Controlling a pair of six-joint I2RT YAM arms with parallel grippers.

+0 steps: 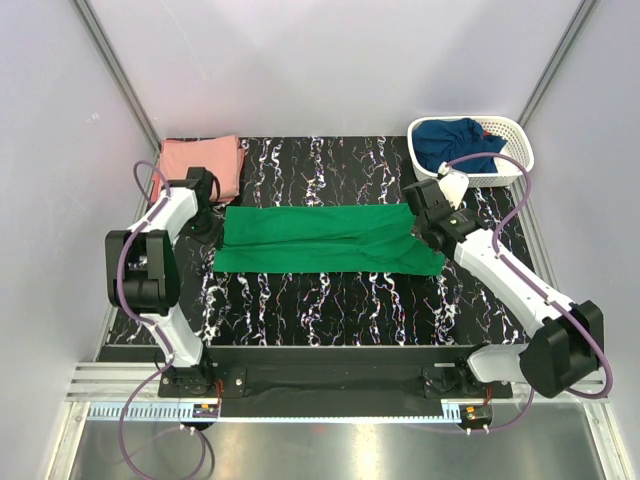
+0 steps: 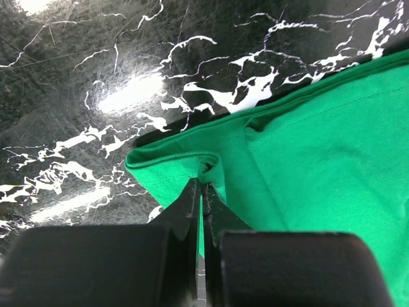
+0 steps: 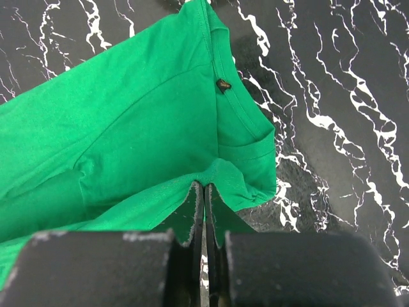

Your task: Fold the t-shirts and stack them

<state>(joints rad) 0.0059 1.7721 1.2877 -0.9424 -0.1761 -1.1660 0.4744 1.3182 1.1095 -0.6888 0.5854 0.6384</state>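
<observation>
Green t-shirt (image 1: 325, 238) lies across the middle of the bench (image 1: 330, 300) as a long narrow band, already doubled lengthwise. Left gripper (image 2: 201, 187) is closed on a pinch of fabric at the band's left end. Right gripper (image 3: 204, 189) is closed on the collar end, near the neck label (image 3: 222, 85). Judgement: both ends are held so the band can be drawn taut and its lengthwise fold straightened.

Salmon pink t-shirt (image 1: 203, 160) sits folded at the far left corner, just beyond the left gripper. Navy t-shirt (image 1: 455, 143) is bunched in the white basket (image 1: 517, 135) at the far right corner. Bare surface toward the near edge gives working room; the far corners are tighter.
</observation>
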